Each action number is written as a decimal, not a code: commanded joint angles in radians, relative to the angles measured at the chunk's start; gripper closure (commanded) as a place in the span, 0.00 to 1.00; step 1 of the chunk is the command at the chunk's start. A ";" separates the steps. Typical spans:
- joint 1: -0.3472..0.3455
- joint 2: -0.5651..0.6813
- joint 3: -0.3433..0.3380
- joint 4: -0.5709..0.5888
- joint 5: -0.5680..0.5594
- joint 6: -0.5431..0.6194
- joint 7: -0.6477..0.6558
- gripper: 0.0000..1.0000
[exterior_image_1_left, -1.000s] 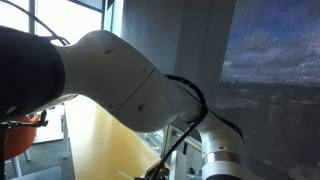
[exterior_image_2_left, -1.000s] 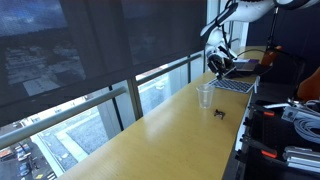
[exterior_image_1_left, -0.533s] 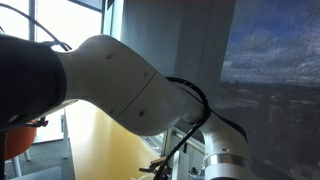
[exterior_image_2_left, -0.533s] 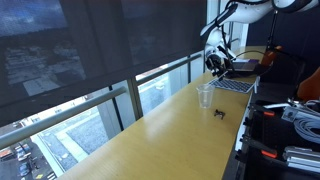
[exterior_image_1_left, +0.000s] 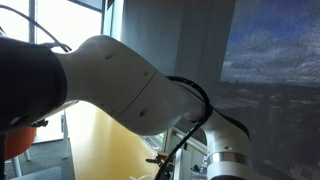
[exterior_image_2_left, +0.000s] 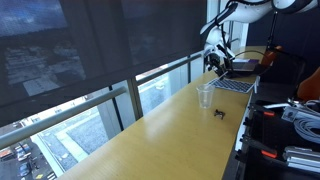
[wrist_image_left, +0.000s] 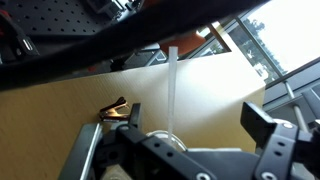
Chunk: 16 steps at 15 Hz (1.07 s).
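plastic cup (exterior_image_2_left: 205, 96) sits just below parted jaws

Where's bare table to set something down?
Bare: the long table stretch from the cup toward the camera, bordered by the window rail. Crowded: the far end, where cup, small black object, laptop and gripper bunch together.

Exterior hugging arm (exterior_image_1_left: 110, 90), exterior along table (exterior_image_2_left: 150, 130) — wrist view above hand (wrist_image_left: 200, 125)

Office: laptop (exterior_image_2_left: 233, 84), window-side counter (exterior_image_2_left: 150, 135)
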 joint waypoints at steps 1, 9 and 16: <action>0.012 -0.035 0.002 -0.045 0.004 0.025 -0.014 0.00; 0.065 -0.130 -0.007 -0.192 -0.023 0.151 -0.070 0.00; 0.086 -0.184 -0.006 -0.265 -0.045 0.198 -0.089 0.00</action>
